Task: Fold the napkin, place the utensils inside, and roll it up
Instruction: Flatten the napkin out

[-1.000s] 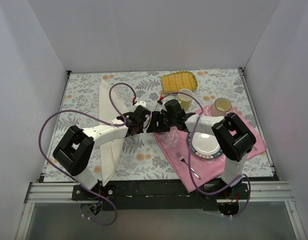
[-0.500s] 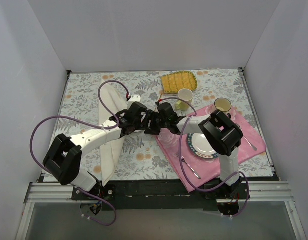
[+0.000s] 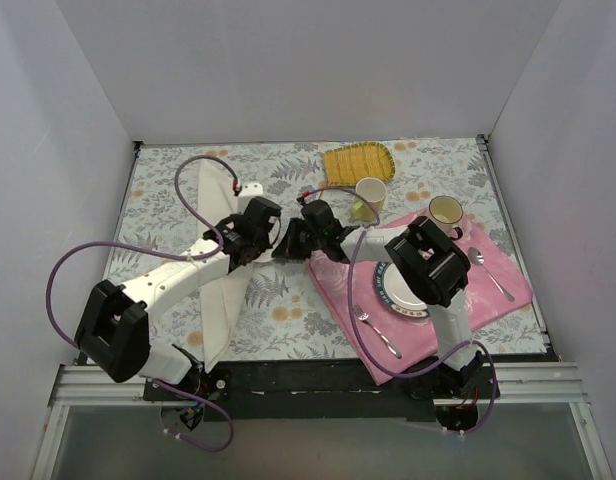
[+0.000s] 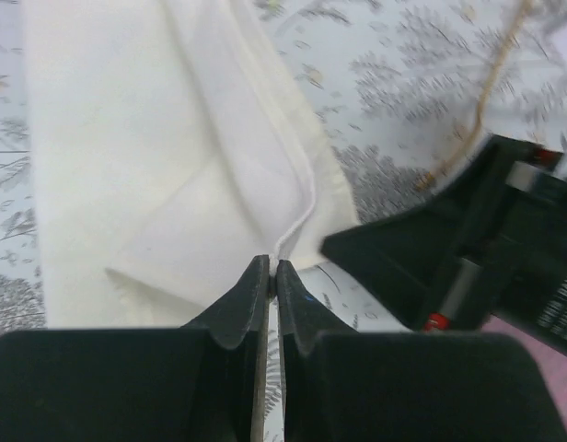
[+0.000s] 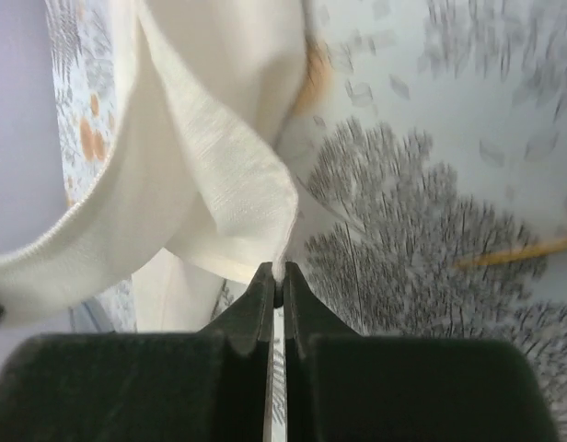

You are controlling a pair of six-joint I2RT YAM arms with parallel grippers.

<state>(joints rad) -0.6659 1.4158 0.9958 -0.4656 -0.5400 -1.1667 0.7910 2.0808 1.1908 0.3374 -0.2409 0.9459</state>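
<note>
The cream-white napkin lies in a long strip on the left half of the table, and its right edge is lifted. My left gripper is shut on that edge, where the hem runs straight into its tips. Facing it from the right, my right gripper is shut on a raised corner of the napkin, which is pinched at the tips. A slim gold utensil lies on the floral tablecloth just right of the napkin. The right wrist view shows the utensil too. In the top view the right arm hides most of it.
A pink placemat at the right carries a plate, a silver fork and a silver spoon. Behind it stand two cups and a yellow ribbed mat. White walls enclose the table.
My right gripper has closed on the napkin's corner. Both grippers have moved left and away from the bases, with the napkin edge between them.
</note>
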